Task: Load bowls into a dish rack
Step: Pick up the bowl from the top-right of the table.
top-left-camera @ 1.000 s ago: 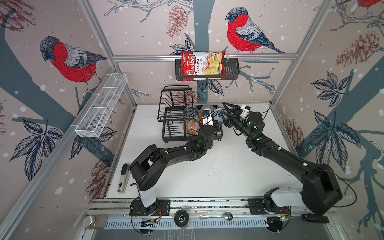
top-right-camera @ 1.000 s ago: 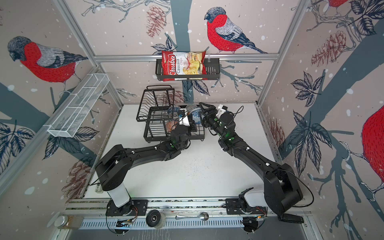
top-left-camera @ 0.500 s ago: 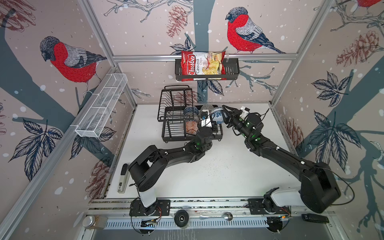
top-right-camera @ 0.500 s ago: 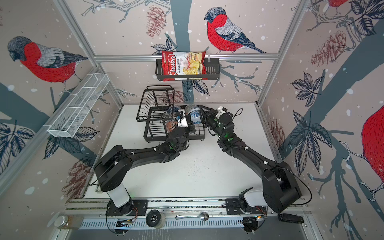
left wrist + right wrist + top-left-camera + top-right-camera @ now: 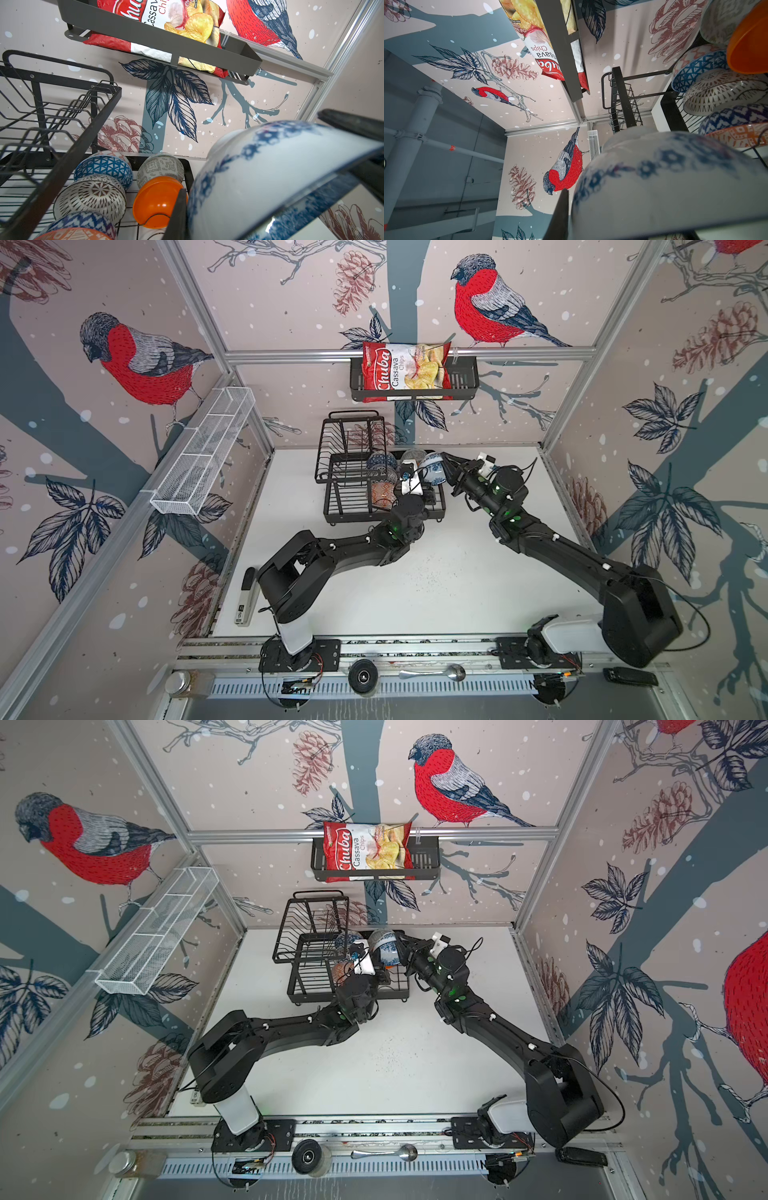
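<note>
The white bowl with blue flowers (image 5: 432, 472) (image 5: 384, 950) hangs tilted over the right end of the black dish rack (image 5: 345, 489) (image 5: 305, 969). Both grippers are shut on its rim: my left gripper (image 5: 417, 479) from the front, my right gripper (image 5: 446, 466) from the right. In the left wrist view a finger (image 5: 176, 216) lies against the bowl (image 5: 270, 176). The right wrist view shows a finger (image 5: 561, 214) against the bowl (image 5: 664, 187) too. In the rack stand the blue triangle (image 5: 104, 166), lattice (image 5: 91, 195), grey-green (image 5: 160, 168), orange (image 5: 155, 203) and red-orange (image 5: 83, 226) bowls.
A black shelf basket with a chips bag (image 5: 415, 377) hangs on the back wall above the rack. A long white mesh basket (image 5: 203, 452) is fixed to the left wall. A stapler-like tool (image 5: 247, 601) lies at the table's left edge, and a spoon (image 5: 432, 673) on the front rail.
My right gripper has shut on the flower bowl's rim. The left gripper has kept its grip on the bowl, almost still.
</note>
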`<state>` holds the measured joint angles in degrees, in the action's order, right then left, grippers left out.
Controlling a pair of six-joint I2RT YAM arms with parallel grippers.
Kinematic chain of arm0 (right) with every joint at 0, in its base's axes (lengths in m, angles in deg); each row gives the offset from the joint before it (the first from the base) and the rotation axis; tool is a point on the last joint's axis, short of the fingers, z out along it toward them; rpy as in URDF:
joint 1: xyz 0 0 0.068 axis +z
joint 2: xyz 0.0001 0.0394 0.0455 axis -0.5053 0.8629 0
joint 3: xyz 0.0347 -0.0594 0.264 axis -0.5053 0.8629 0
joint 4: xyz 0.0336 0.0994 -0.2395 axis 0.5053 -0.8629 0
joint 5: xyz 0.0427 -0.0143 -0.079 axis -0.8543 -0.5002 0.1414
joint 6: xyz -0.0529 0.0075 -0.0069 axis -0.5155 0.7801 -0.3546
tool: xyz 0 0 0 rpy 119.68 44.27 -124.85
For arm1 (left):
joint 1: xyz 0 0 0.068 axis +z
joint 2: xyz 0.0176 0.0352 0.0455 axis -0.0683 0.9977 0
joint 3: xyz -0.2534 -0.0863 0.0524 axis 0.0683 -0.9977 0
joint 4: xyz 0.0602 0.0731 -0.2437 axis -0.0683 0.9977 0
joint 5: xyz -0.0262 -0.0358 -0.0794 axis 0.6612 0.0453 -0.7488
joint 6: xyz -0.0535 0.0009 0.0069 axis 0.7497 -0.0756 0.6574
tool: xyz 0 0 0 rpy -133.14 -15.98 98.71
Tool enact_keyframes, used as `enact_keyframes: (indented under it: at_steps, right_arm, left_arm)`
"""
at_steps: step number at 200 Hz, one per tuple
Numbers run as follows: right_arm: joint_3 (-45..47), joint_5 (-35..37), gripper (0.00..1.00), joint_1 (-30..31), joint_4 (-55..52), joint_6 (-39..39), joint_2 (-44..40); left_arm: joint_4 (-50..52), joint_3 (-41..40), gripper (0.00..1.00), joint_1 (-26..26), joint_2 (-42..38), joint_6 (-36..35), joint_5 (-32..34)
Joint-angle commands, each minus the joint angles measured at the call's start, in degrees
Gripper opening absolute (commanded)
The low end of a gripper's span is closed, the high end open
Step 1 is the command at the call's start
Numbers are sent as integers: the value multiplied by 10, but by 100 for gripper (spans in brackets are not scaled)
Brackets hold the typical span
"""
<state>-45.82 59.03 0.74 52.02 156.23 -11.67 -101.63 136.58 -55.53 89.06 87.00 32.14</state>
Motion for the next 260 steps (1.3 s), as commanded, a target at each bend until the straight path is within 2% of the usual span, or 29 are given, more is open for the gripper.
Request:
enact_keyframes:
  at_steps: [1, 32, 183, 228, 260]
  right_arm:
    - [4, 50, 4, -5, 2, -49, -2]
    - [10, 52, 1, -4, 1, -48, -6]
    - [19, 49, 0, -3, 2, -58, -6]
    - [22, 50, 0, -3, 7, -61, -7]
    - [20, 49, 0, -3, 12, -68, -7]
  left_arm:
    - [-40, 5, 0, -3, -5, -16, 12]
    - [-40, 6, 0, -5, -6, -19, 14]
    - [-25, 9, 0, -8, -14, -26, 12]
    - [-24, 8, 10, -8, -14, -26, 10]
    - [-18, 7, 28, -7, -17, -26, 11]
